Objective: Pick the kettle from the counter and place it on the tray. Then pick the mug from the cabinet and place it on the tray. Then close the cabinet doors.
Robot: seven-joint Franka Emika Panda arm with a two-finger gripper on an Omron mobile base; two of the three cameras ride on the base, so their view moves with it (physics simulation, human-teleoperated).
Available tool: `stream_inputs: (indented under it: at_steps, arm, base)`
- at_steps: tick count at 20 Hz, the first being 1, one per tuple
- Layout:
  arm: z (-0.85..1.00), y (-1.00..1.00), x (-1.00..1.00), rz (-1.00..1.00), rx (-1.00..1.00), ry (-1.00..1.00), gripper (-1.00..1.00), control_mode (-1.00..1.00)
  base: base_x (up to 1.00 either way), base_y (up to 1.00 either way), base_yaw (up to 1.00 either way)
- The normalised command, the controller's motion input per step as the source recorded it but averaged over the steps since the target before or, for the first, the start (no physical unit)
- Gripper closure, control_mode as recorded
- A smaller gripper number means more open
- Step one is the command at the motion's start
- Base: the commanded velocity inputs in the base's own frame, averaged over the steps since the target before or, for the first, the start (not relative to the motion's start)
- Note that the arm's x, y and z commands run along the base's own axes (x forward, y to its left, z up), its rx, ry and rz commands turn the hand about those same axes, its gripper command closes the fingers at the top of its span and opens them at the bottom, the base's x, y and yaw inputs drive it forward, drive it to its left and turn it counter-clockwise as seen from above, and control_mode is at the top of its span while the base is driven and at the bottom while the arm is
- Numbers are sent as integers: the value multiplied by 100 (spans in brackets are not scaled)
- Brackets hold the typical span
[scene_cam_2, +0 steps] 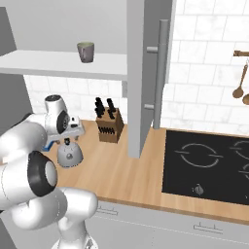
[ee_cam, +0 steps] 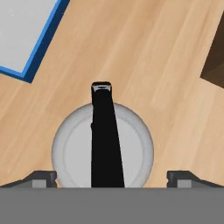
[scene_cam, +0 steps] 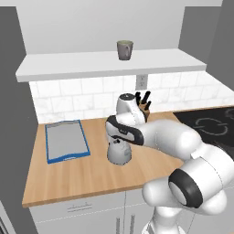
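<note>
Directly under the pincer [ee_cam: 112,177] sits the kettle [ee_cam: 74,148], a squat, smooth silver-grey dome with a flat black handle [ee_cam: 105,135] arching across its top. In the hand view the pincer's two dark fingertips [ee_cam: 41,177] stand spread wide, one off either flank of the kettle, with the black handle running up the middle between them; the jaws are released and grasp nothing, and no fingertip touches the kettle.

The kettle [scene_cam: 119,152] stands upright on the counter [scene_cam: 87,176], a light-brown wooden top with visible plank grain. The tray [scene_cam: 65,140] lies flat on the same wood, near the kettle on the side away from the knife block [scene_cam_2: 109,125]: a grey rectangle with a raised blue rim, its corner close to the kettle but not touching. The knife block is a brown wooden wedge with black handles sticking up, set behind the kettle against the white tiled wall.

Above the kettle, the mug [scene_cam: 124,50], a small grey-beige cylinder with a greenish inside, stands upright on the white shelf floor of the cabinet [scene_cam: 91,64]. One light-grey cabinet door [scene_cam_2: 146,73] hangs open, a long silver bar handle on it.
</note>
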Motion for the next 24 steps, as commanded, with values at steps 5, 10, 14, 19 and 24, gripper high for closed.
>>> stream_inputs:
  at_steps: [5, 10, 14, 19, 24]
  arm:
    - [-30, 0, 6, 0, 0, 7, -100, -100]
    - [-12, 4, 6, 0, 0, 1, -100, -100]
    - [-5, 8, -7, 0, 0, 0, 100, -100]
    - [-24, 0, -19, 0, 0, 0, 100, -100]
    - [-13, 0, -27, 0, 2, 0, 100, -100]
  base:
    - [0, 0, 0]
    - [0, 0, 0]
    - [0, 0, 0]
    - [0, 0, 0]
    - [0, 0, 0]
